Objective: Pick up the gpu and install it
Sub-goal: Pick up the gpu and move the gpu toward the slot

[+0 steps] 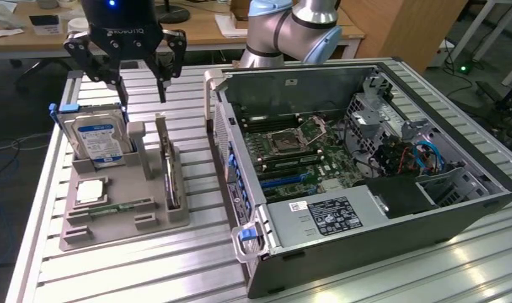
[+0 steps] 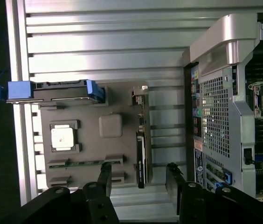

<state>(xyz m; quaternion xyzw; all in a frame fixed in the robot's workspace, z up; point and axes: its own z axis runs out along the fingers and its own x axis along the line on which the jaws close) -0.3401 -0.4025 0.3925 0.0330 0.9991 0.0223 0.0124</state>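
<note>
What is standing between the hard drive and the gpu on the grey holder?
A small grey block of the holder stands between the hard drive and the gpu, seen in the exterior view.

Open air above the upright gpu [image 1: 167, 165]. Hard drive [image 1: 100, 136] stands near on the exterior view's left; computer case [image 1: 225, 120] wall near on the right, bare table [image 1: 199, 189] strip between.

You are looking at a robotics lab or workshop: a slatted aluminium workbench [image 1: 137, 265] carries an open desktop computer case [image 1: 365, 252] and a grey parts fixture [image 1: 125, 192], with a robot arm [image 1: 281, 25] and wooden office desks [image 1: 197, 28] just behind.
</note>
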